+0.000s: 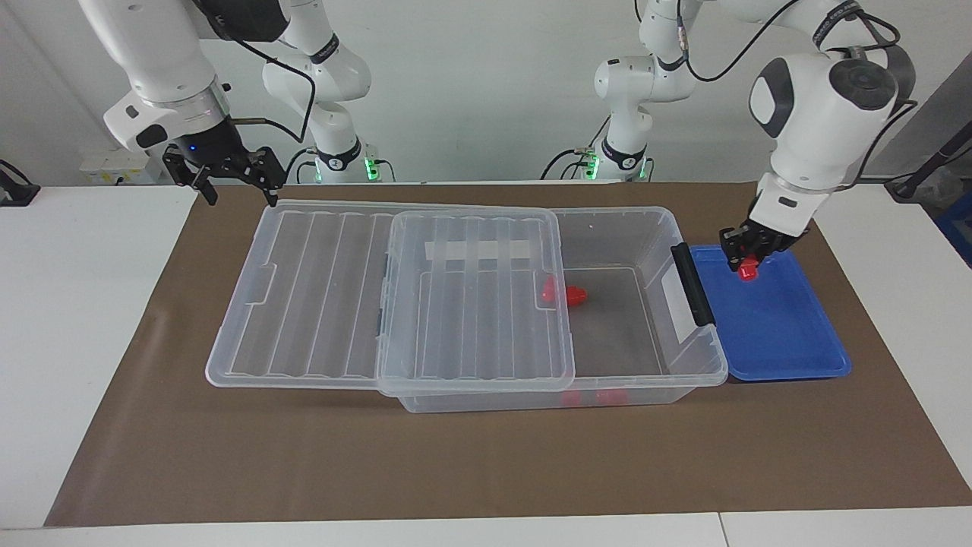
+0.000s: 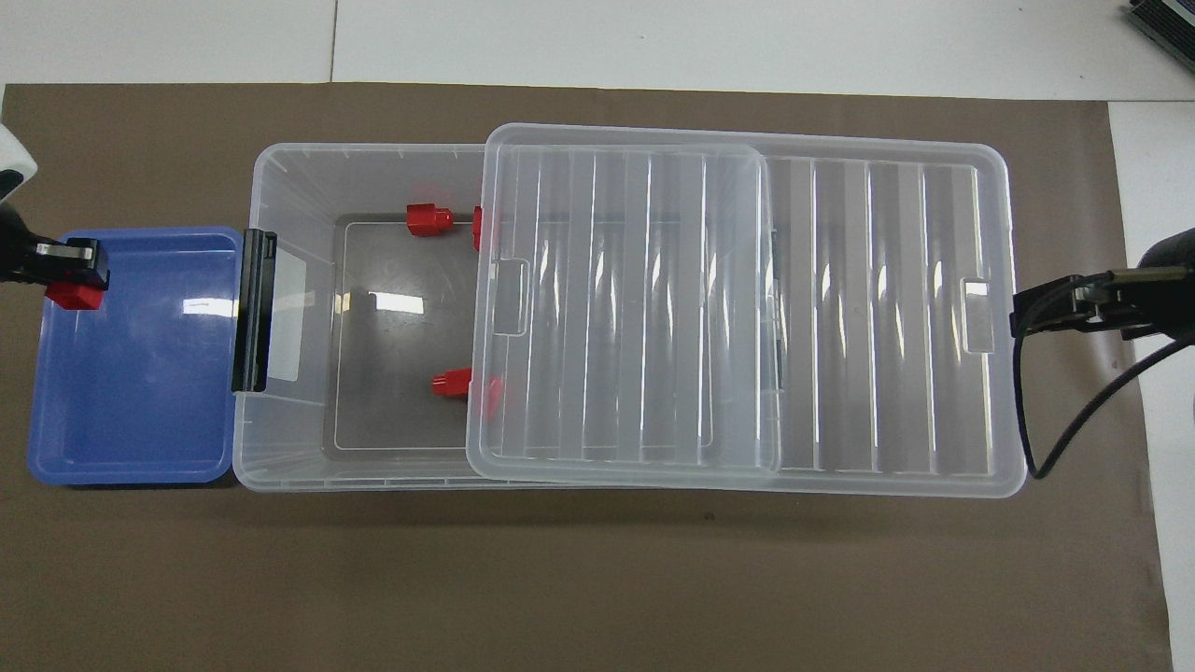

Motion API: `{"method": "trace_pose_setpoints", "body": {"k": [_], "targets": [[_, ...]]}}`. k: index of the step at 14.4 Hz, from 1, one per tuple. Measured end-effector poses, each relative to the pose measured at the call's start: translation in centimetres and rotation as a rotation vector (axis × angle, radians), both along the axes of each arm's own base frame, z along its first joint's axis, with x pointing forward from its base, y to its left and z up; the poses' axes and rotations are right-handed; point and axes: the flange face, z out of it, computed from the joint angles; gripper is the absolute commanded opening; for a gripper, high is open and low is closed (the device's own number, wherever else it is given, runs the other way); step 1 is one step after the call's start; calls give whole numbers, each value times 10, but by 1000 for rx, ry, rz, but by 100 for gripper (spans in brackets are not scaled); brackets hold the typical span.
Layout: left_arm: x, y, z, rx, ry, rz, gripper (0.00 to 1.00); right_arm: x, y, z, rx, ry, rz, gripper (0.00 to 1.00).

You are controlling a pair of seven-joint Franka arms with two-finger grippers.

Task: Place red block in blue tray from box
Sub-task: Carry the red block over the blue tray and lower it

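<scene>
My left gripper (image 1: 746, 260) is shut on the small red block (image 1: 749, 270) and holds it in the air over the blue tray (image 1: 786, 334). In the overhead view the red block (image 2: 72, 295) hangs under the left gripper (image 2: 75, 278), above the blue tray (image 2: 131, 392) near its rim. The clear box (image 1: 645, 216) stands beside the tray, with its black end clip (image 1: 692, 285) toward it. The ribbed lid (image 1: 319, 296) is slid aside, leaving the tray end of the box (image 2: 280, 159) uncovered. My right gripper (image 1: 237, 190) waits open above the lid's end.
Two more red pieces (image 2: 428, 219) (image 2: 451, 382) lie in the box at the lid's (image 2: 840, 317) edge. A brown mat (image 1: 486, 463) covers the table. The right gripper (image 2: 1027, 308) and its black cable hang over the lid's end.
</scene>
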Motion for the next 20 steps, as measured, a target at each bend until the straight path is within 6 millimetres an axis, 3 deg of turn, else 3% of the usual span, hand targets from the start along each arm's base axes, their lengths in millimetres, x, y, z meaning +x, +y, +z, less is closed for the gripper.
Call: {"method": "trace_pose_setpoints", "body": {"k": [3,6,9,12,16,20], "targets": [[4,33,-24,9,-85,-11,11,0,0,-1,0,1,0,100],[-2,35,-60,9,-110,-14,10,0,0,-1,0,2,0,100],[-10,41,-72,6,-93,-4,10,0,0,-1,0,2,0,100],[-22,59,-98,4,-77,25,10,-1,0,-1,0,2,0,100],[-34,57,-137,-1,-81,20,10,-1,0,-2,0,4,0,100],[-33,53,-155,-3,-91,11,6,-1,0,-3,0,6,0,100]]}}
